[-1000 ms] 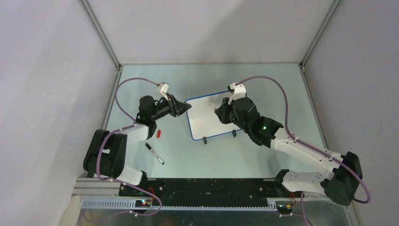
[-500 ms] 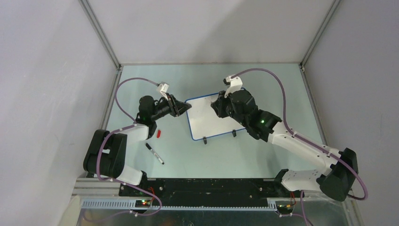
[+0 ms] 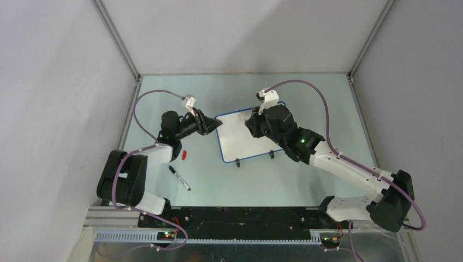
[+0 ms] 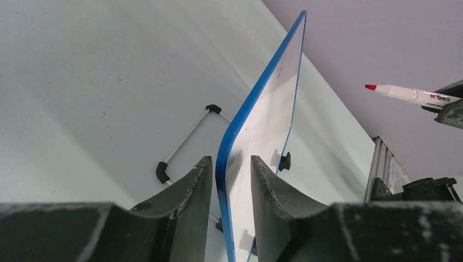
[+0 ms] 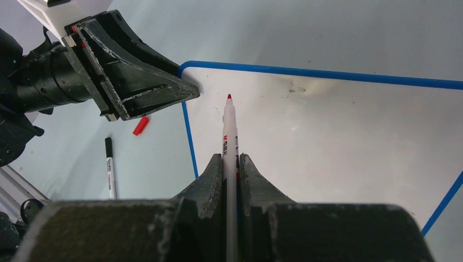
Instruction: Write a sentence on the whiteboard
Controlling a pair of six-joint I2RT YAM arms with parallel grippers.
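Observation:
The whiteboard (image 3: 237, 139), white with a thin blue rim, lies slanted mid-table. Its face (image 5: 327, 136) looks blank; the sentence does not show. My left gripper (image 3: 217, 124) is open and straddles the board's upper-left corner. In the left wrist view the blue rim (image 4: 240, 120) runs between the jaws (image 4: 230, 159), with a slim gap at each side. My right gripper (image 5: 230, 155) is shut on a white marker (image 5: 229, 128). The marker's red tip hovers over the board near that corner, close to the left fingers (image 5: 164, 90). From above, the right gripper (image 3: 254, 128) sits over the board's right half.
A black-capped marker (image 3: 179, 178) and a red cap (image 3: 184, 154) lie on the table left of the board. Two black clip feet (image 3: 237, 162) stick out from the board's near edge. Grey walls close in the table at the back and both sides.
My right arm has moved only slightly, up and towards the back. The left arm has stayed put.

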